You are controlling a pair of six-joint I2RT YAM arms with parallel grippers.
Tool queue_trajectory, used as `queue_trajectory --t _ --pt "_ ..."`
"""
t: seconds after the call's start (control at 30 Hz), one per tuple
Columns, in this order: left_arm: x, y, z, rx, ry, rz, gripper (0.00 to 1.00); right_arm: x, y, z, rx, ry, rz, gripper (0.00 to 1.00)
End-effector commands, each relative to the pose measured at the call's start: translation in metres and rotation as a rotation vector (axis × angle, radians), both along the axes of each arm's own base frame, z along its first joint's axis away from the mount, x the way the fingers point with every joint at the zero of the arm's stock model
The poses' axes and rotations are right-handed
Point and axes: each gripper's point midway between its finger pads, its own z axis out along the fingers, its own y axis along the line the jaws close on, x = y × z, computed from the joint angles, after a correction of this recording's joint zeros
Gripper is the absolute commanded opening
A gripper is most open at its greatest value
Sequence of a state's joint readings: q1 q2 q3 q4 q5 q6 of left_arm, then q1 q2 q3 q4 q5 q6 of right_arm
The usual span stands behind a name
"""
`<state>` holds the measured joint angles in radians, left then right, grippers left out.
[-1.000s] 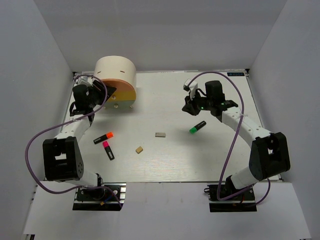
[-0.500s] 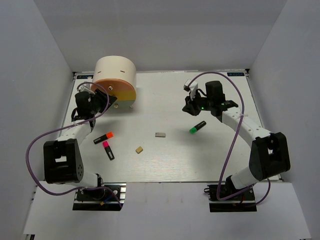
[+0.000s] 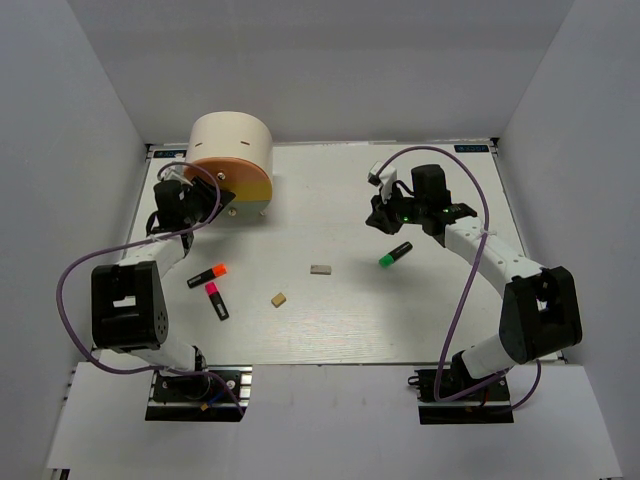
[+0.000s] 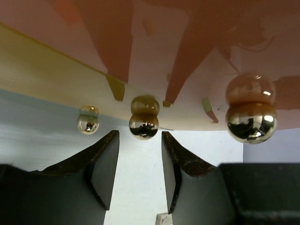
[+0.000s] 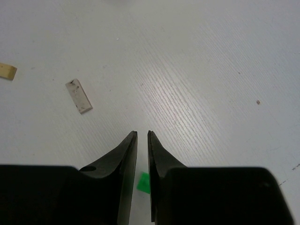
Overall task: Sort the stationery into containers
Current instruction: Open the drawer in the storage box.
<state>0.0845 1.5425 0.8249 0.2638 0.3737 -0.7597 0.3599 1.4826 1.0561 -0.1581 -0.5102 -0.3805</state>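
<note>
Brightly and evenly lit from overhead in the top view; diffuse, with only a faint soft-edged shadow hugging the base of the cream round cabinet (image 3: 232,140). Reads sharp across the matte white table (image 3: 330,310) in front of the cabinet. Close against the cabinet, from the left wrist: hard mirror highlights on the shiny round knobs (image 4: 144,125), doubled in the glossy orange drawer front (image 4: 154,47) along with reddish finger-shaped shadows; slightly soft on the near fingers (image 4: 105,173) of the left gripper (image 4: 140,134). Far right of the cabinet, from the right wrist: flat even light, crisp table grain, right gripper (image 5: 142,133) rendered as featureless black.
</note>
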Motion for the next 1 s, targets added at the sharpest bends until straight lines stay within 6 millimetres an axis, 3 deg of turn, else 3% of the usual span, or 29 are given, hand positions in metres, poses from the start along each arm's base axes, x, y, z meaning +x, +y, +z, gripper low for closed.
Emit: queue_trajectory --t 0.0,0.23,0.53,0.63,0.7,0.73,0.83,0.9,0.97 --pt "0.013 0.002 0.026 0.014 -0.085 0.010 0.51 0.003 -0.002 0.015 0.010 -0.059 0.003 0.20" --pt "0.022 0.003 0.022 0.014 -0.084 0.010 0.50 0.002 -0.002 0.013 0.006 -0.053 0.008 0.20" --pt "0.024 0.003 0.021 0.022 -0.085 0.007 0.29 0.001 0.000 0.011 0.003 -0.053 0.019 0.20" --pt "0.015 0.001 0.012 0.017 -0.066 -0.003 0.24 -0.001 -0.001 0.009 0.004 -0.046 0.025 0.22" --pt "0.006 -0.002 0.017 0.014 -0.082 -0.013 0.23 -0.004 0.004 0.012 0.016 -0.048 0.059 0.29" --pt "-0.003 -0.002 0.007 0.012 -0.060 -0.013 0.23 -0.008 0.004 0.009 0.013 -0.037 0.077 0.41" --pt "-0.026 -0.004 0.003 0.012 -0.060 -0.013 0.23 -0.025 0.013 0.009 0.042 -0.014 0.189 0.60" --pt "-0.038 -0.004 -0.003 0.014 -0.046 -0.005 0.23 -0.034 0.019 0.009 0.066 -0.001 0.247 0.65" --pt "-0.043 -0.003 0.006 0.020 -0.073 0.004 0.23 -0.041 0.023 0.008 0.081 0.020 0.279 0.71"
